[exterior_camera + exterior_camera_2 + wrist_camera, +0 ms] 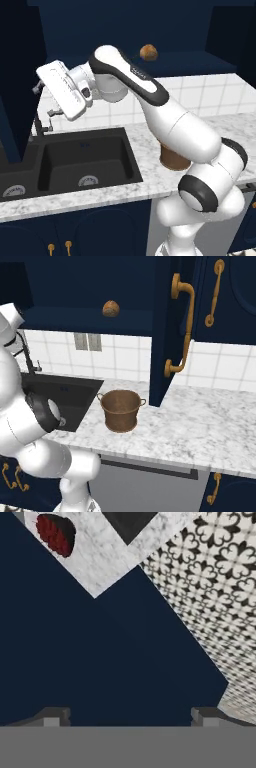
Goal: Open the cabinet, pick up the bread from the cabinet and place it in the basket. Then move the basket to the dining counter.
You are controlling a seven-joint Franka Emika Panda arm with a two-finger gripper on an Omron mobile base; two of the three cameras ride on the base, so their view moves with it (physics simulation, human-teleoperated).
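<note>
Gripper [127, 716] gapes wide and empty (apparently facing a navy panel), bread [111, 308] on the cabinet [161, 331] shelf.

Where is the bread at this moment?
The bread lies on the shelf of the open cabinet, above the tiled wall. In the right base view it is up and slightly left of the basket.
</note>
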